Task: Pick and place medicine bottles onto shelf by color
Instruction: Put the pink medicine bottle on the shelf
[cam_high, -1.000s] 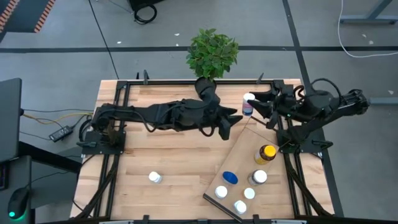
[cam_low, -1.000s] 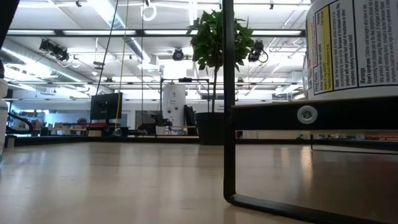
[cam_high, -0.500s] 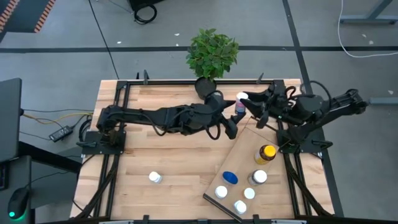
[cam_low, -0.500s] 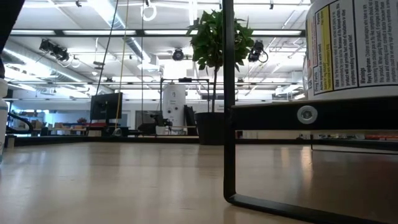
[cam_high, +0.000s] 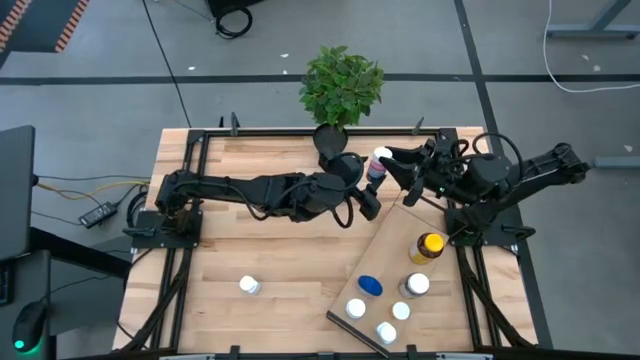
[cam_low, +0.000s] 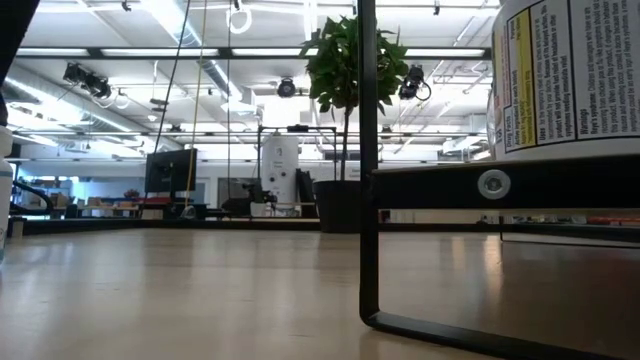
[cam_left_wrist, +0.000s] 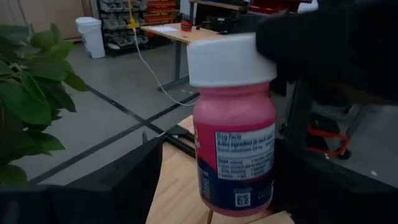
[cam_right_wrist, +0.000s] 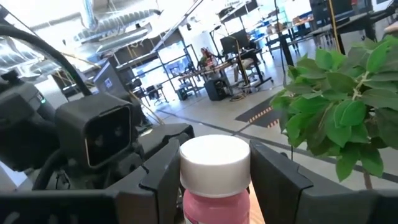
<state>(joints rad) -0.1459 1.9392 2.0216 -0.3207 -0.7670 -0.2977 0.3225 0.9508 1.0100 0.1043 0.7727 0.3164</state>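
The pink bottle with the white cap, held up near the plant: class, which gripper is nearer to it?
Right. The right gripper holds the pink bottle by its cap; the left gripper sits just beside it with jaws open around it, not gripping.

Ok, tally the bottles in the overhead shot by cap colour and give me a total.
White cap: 6 — the pink bottle held between the two grippers, one alone on the table, four on the shelf (e.g.)
Blue cap: 1
Yellow cap: 1, amber bottle
Total: 8
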